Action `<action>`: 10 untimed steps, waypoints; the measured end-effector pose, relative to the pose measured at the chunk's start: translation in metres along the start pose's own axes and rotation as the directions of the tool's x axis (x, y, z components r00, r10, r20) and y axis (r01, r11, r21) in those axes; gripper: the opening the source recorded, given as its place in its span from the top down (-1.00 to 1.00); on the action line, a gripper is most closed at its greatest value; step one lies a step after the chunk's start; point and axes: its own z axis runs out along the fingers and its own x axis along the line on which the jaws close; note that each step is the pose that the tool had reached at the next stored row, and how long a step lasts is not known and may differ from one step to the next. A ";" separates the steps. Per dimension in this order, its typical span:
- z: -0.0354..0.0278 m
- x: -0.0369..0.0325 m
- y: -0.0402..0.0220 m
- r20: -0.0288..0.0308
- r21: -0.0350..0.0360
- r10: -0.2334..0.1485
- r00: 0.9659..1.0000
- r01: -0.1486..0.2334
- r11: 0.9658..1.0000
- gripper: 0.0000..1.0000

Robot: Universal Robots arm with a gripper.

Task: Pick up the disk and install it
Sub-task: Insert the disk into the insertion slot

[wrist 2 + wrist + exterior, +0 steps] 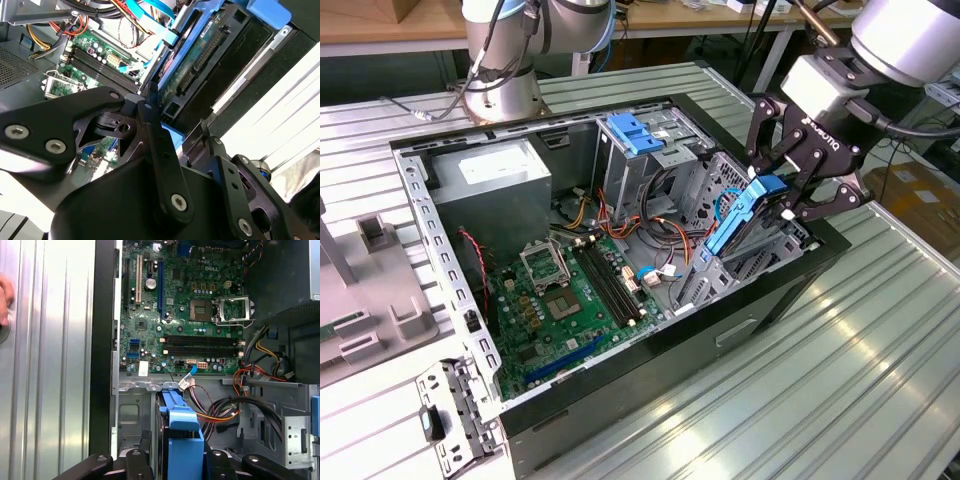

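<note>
The black two-fingered gripper (778,200) has its fingers narrowed onto the upper blue end of the disk (728,232), a flat black rectangle framed in bright blue plastic rails. The first wrist view looks along the disk (182,440) to the green motherboard (190,315) beyond; the second wrist view shows instead the disk's circuit-board face (200,57). In the exterior view the disk leans tilted, its lower end at the grey metal drive cage (745,270), close to the open black computer case's (790,300) wall on the exterior view's right. Orange and black cables (655,225) crowd the cage's other side.
</note>
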 end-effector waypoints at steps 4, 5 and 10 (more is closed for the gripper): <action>-0.0021 -0.0003 0.0002 0.000 0.000 0.000 1.000 0.000 1.000 0.11; -0.0027 -0.0003 0.0002 0.000 0.000 0.000 1.000 0.000 1.000 0.11; -0.0125 -0.0014 0.0008 0.000 0.000 0.000 1.000 0.000 1.000 0.11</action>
